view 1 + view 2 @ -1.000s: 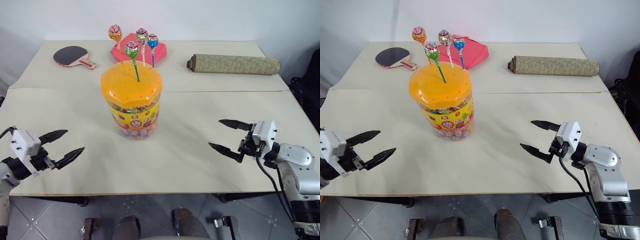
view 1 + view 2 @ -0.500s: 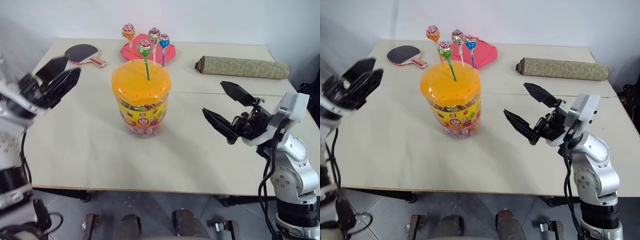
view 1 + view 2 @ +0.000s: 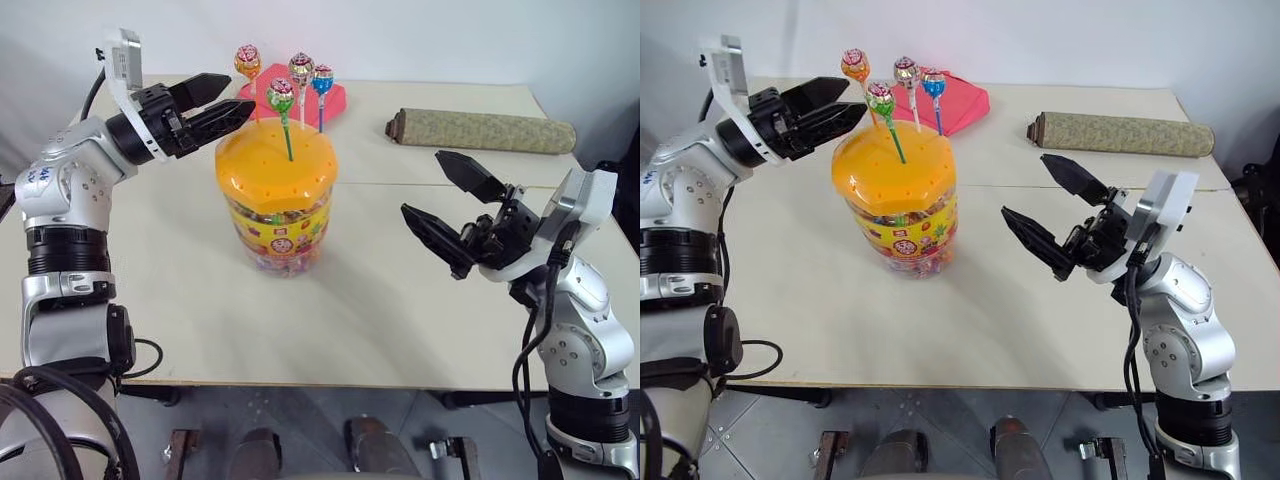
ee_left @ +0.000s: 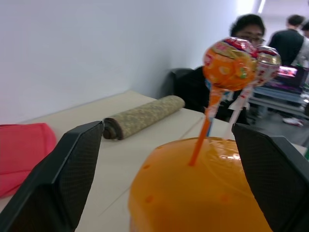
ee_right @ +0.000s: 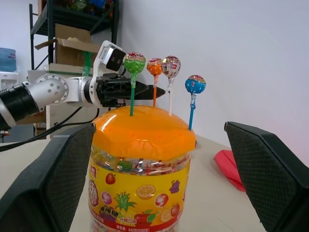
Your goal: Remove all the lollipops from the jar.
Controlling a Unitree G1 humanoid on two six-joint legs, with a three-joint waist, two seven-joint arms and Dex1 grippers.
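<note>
Upright near the middle of the desk (image 3: 400,330) stands the jar (image 3: 277,205), and four lollipops (image 3: 281,96) are counted standing by their sticks in the holes of its orange lid (image 3: 276,167): one green, one orange, one pinkish, one blue. None has been removed yet. Level with the candy heads, the left gripper (image 3: 222,104) is held just beside the orange lollipop (image 3: 246,60), its fingers apart and nothing between them. On the jar's other side the right gripper (image 3: 447,208) is held off the desk, its fingers spread wide and empty. Behind the jar one red cloth (image 3: 338,98), one rolled mat (image 3: 478,130) and one ping-pong paddle can be counted. A risk is judged: the heads are crowded, so a neighbouring stick could be knocked or bent, and the unsteadied jar could be tipped if a stick binds in its hole.
</note>
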